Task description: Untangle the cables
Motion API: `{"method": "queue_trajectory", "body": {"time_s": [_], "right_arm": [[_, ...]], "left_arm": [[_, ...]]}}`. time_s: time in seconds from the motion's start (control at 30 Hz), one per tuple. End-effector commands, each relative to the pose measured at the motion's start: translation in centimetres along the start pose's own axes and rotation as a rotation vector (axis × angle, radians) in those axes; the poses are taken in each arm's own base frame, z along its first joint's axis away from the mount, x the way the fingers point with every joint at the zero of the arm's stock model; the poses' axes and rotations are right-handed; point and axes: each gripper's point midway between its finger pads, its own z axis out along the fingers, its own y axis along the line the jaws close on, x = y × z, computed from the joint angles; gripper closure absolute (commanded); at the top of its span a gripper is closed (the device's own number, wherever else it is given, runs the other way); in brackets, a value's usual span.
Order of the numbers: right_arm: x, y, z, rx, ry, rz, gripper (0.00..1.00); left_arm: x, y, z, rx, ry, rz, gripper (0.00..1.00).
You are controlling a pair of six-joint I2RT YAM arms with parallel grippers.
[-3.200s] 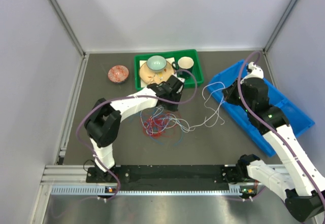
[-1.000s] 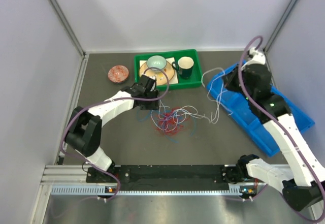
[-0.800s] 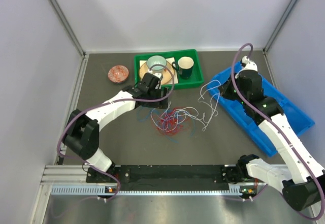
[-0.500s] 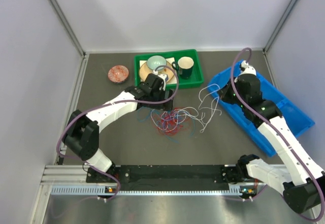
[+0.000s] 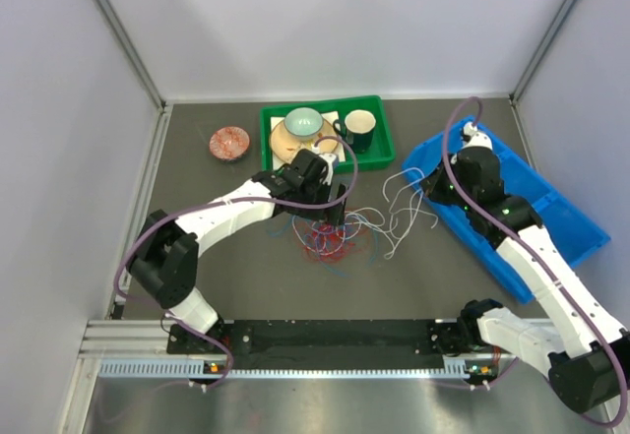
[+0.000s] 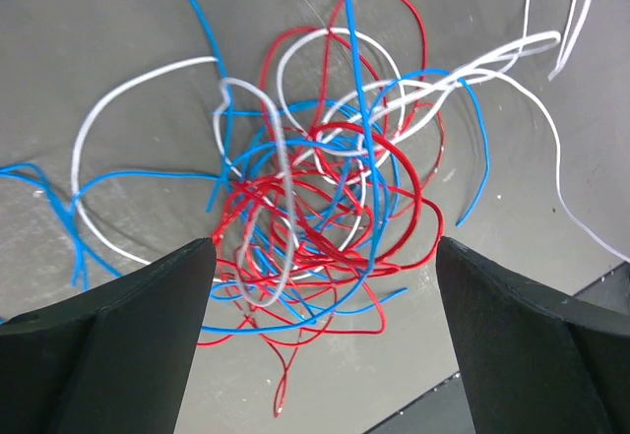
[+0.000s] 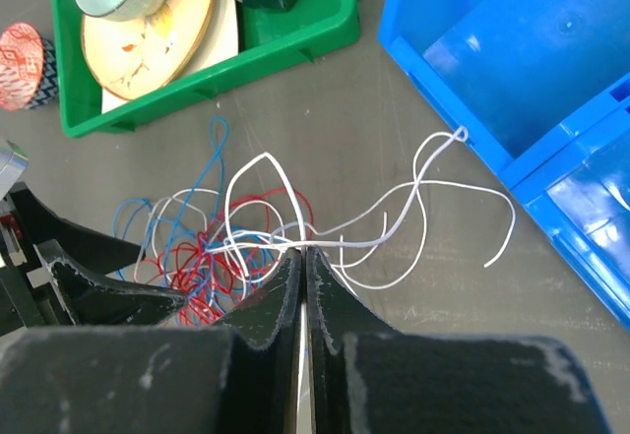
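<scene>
Left wrist view: cables point(image 6: 325, 208) knotted, none separated; left gripper point(image 6: 325, 247) spread above; right gripper point(image 7: 304, 254) pinched on white cable point(image 7: 345, 244).

left claw point(image 6: 320, 257): spread wide, pointing down | right claw point(image 7: 300, 255): pinched closed, arm extended forward

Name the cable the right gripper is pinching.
The white cable: it runs into the shut right gripper. The red cable and blue cable lie tangled below the open left gripper.
</scene>
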Motion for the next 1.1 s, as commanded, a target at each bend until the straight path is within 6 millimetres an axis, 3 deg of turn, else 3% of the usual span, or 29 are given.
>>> {"method": "queue_trajectory", "body": {"time_s": [0.0, 0.27, 0.37, 0.4, 0.5, 0.53, 0.6, 1.07], "right_arm": [[-0.3, 0.7, 0.3, -0.028, -0.016, 0.008, 1.00], [0.2, 0.8, 0.8, -0.034, 0.003, 0.005, 1.00], [0.4, 0.8, 1.0, -0.031, 0.010, -0.002, 1.00], [0.5, 0.7, 1.2, -0.028, 0.013, -0.005, 1.00], [1.1, 0.9, 1.7, -0.030, 0.034, -0.014, 1.00], [1.2, 0.9, 1.8, -0.029, 0.037, -0.016, 1.00], [1.9, 1.1, 2.4, -0.030, 0.055, -0.025, 1.00], [6.1, 1.6, 5.6, -0.009, 0.166, -0.086, 1.00]], "left_arm": [[-1.4, -2.0, -0.1, 0.056, -0.037, 0.025, 0.01], [-1.0, -2.2, 1.4, 0.057, -0.017, 0.022, 0.04], [-1.0, -1.8, 1.8, 0.039, -0.018, 0.021, 0.23], [-0.9, -1.7, 1.9, 0.030, -0.017, 0.019, 0.39], [-0.9, -1.5, 1.9, 0.021, -0.022, 0.013, 0.68], [-1.0, -1.6, 1.9, 0.024, -0.026, 0.011, 0.84], [-0.9, -1.6, 1.8, 0.028, -0.027, 0.006, 1.00], [-1.3, -0.7, 0.8, 0.041, -0.063, -0.044, 1.00]]}}
